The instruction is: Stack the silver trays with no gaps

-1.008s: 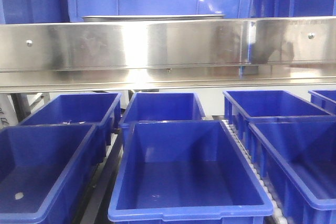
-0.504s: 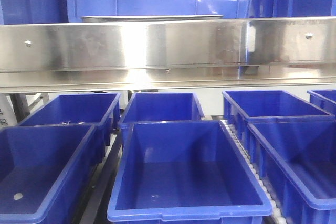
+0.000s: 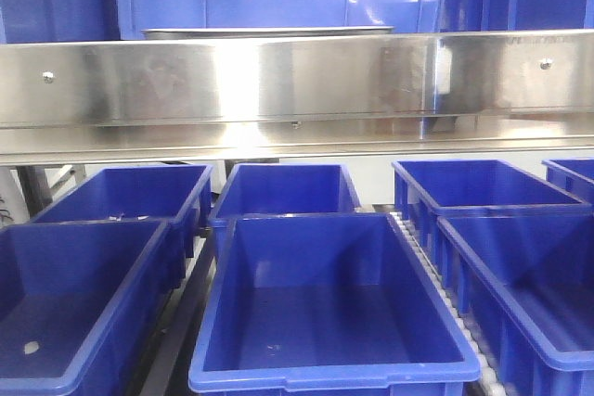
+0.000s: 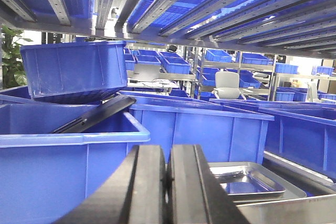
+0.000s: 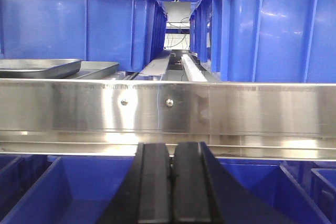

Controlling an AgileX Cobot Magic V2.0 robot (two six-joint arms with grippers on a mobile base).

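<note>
Almost nothing has changed over the last second. In my front view the steel band [image 3: 297, 90] and the blue bins [image 3: 325, 303] have drifted only a hair, as if the base or camera settled; no arm has come into that view. I read that as a pause before the reach, so stacking has not begun.

The trays sit on the shelf behind the band. From the front I only see a thin rim [image 3: 269, 32] poking above it. My left wrist view shows a tray [image 4: 247, 182] low on the right, seemingly resting on another with its edge offset, though I cannot tell whether they are nested. My right wrist view shows two trays [image 5: 39, 67] side by side at far left, just beyond the band.

The left gripper [image 4: 166, 182] has its fingers pressed together, holding nothing. The right gripper [image 5: 171, 182] is the same, fingers closed and empty, below the band.

I judge both must open before any pick.
</note>
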